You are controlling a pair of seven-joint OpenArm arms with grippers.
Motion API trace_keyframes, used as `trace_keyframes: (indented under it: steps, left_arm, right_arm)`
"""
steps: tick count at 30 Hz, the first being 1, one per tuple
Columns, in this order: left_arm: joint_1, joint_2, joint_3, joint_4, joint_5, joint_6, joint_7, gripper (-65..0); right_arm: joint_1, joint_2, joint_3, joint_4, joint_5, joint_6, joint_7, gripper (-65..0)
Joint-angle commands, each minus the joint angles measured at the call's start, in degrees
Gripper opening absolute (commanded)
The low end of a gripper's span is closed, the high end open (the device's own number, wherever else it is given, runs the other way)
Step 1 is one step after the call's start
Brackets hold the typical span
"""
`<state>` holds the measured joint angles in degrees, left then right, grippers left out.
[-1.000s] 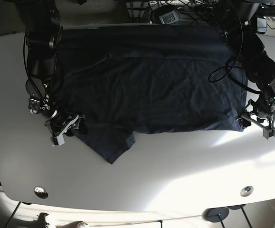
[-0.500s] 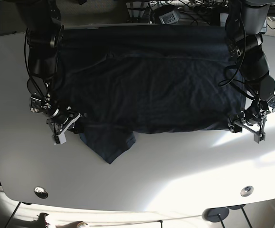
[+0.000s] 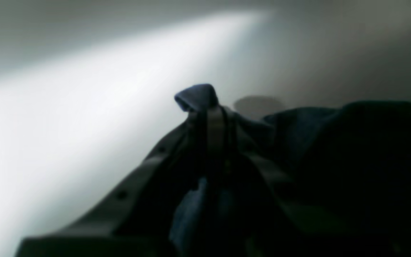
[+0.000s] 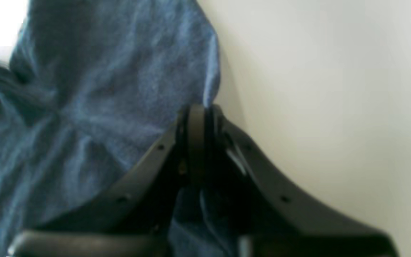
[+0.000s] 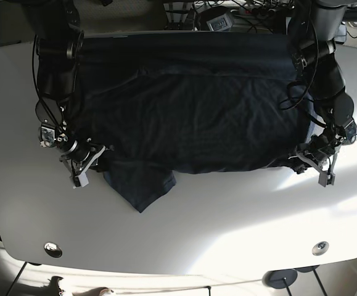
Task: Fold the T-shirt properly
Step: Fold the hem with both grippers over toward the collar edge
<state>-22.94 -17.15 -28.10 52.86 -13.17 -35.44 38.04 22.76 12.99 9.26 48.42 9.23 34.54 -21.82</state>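
White tabletop (image 5: 184, 234), rounded, sunlit along the near edge, tangle of cables and gear behind the far edge. Right gripper (image 4: 198, 117) clenched on a fold of the dark navy cotton T-shirt (image 5: 190, 105), jaws pressed together with blue cloth bunched above and below the tips; bare table just beside on one flank, wrinkled fabric spread on the other. Seen in the base view as the right gripper (image 5: 84, 165) at the garment's lower corner on that view's left, just beside the loose pointed flap (image 5: 142, 188) hanging toward the near edge. Left gripper (image 3: 211, 117) likewise clamped, a small peak of navy cloth poking up past the closed tips, dim shirt mass lying off to one side and lit table to the other; placed in the base view as the left gripper (image 5: 317, 161) at the opposite lower corner, cloth pulled slightly toward it. Between the two grips, shirt laid flat and wide, long axis running across the table from one arm to the other, far hem up against the arm bases. Judged from this: both near corners held, bulk of the shirt lying away from the grippers toward the far side, so the fold likely to carry the near edge over and away, both arms equally placed.
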Motion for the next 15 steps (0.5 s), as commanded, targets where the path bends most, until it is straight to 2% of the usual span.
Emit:
trace_keyframes:
  steps: [1, 3, 8, 13, 15]
  left_arm:
    - [-0.67, -1.18, -0.08, 7.49, -2.26, -0.30, 2.62, -65.0]
    - [1.88, 0.58, -0.43, 16.99, -4.90, -0.30, 6.84, -65.0]
    - [8.74, 1.98, -0.52, 33.25, -7.09, -0.30, 12.46, -65.0]
    - [15.51, 2.07, -0.61, 41.42, -11.05, -0.30, 13.34, -65.0]
    - [17.80, 2.07, -2.63, 42.92, -12.11, -0.30, 13.34, -65.0]
  right_arm:
    - [-0.13, 0.94, 0.99, 5.69, 0.13, 0.05, -2.57, -63.1]
    - [-2.50, 0.85, 4.15, 13.95, 0.13, 0.14, -7.41, -63.1]
    - [-6.72, 0.85, 5.21, 27.05, 0.13, 0.22, -12.95, -63.1]
    - [-12.17, 0.76, 10.30, 40.41, 0.13, 0.49, -20.24, -63.1]
    - [-14.63, 0.68, 11.45, 45.16, 0.22, 0.58, -22.53, -63.1]
